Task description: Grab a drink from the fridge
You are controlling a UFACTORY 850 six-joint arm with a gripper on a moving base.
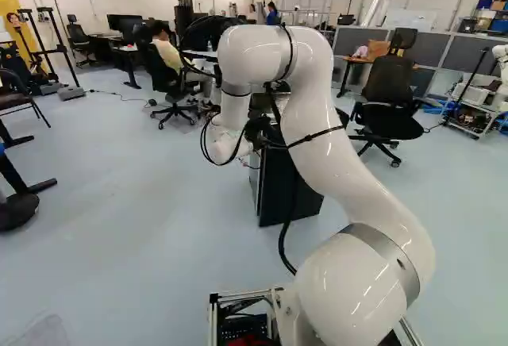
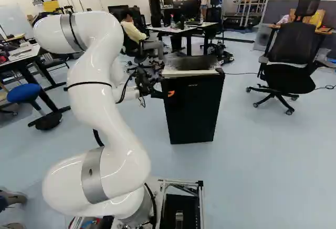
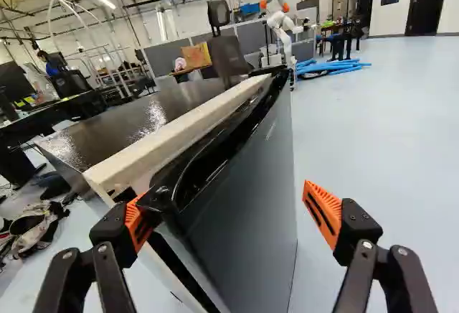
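My gripper (image 2: 167, 92) is beside the upper side edge of the small black fridge (image 2: 191, 111) in the right base view. The wrist view shows the gripper (image 3: 229, 215) open, with the near corner of the fridge door (image 3: 247, 216) between its spread fingers. One orange pad (image 3: 138, 225) lies close against the door's side edge; whether it touches, I cannot tell. The other finger stands out in front of the door's face, apart from it. A pale strip (image 3: 168, 137) runs along the fridge top behind the door's dark upper edge. The fridge's inside is hidden, and no drink shows.
Beyond the fridge stand an office chair (image 2: 291, 61) and desks (image 2: 181, 29). A blue stool (image 2: 23, 93) is at the left of the right base view. Another robot (image 3: 281, 22) stands far off near blue items on the floor (image 3: 333, 67).
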